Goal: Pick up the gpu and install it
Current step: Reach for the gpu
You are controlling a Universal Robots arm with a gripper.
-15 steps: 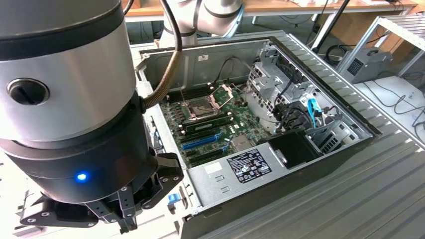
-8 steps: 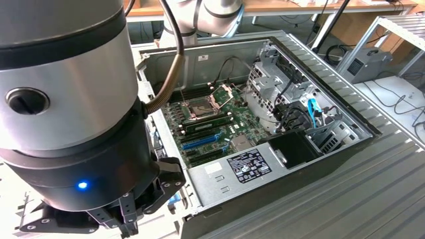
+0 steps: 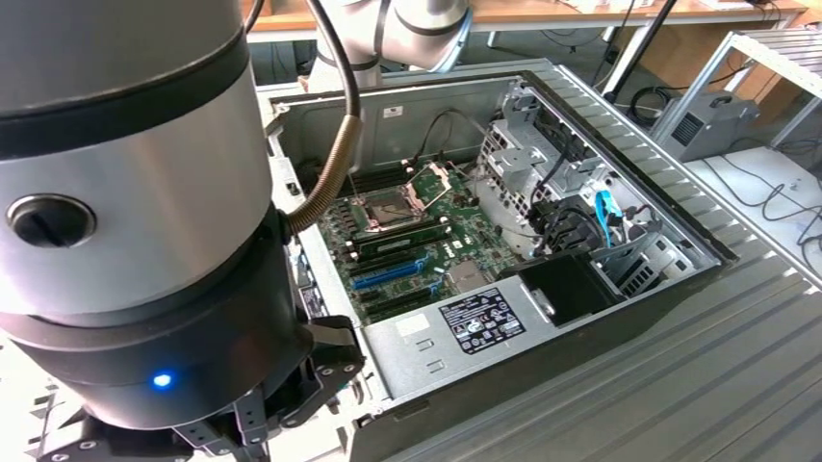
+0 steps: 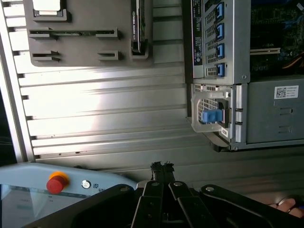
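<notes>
The ribbed silver counter is bright. A wide open strip of it lies between the gray holder and the open computer case. The gpu stands on its edge in the holder, well apart from the jaws. The jaws are pressed together, holding nothing. A red button sits near them.

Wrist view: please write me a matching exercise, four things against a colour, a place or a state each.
1. round push button
2. small plastic tab on the silver computer case
3. black metal claw
4. thin black gpu card

a. shut
b. blue
c. on edge in the grey slotted holder
d. red

Pairs: 1-d, 2-b, 3-a, 4-c
</notes>
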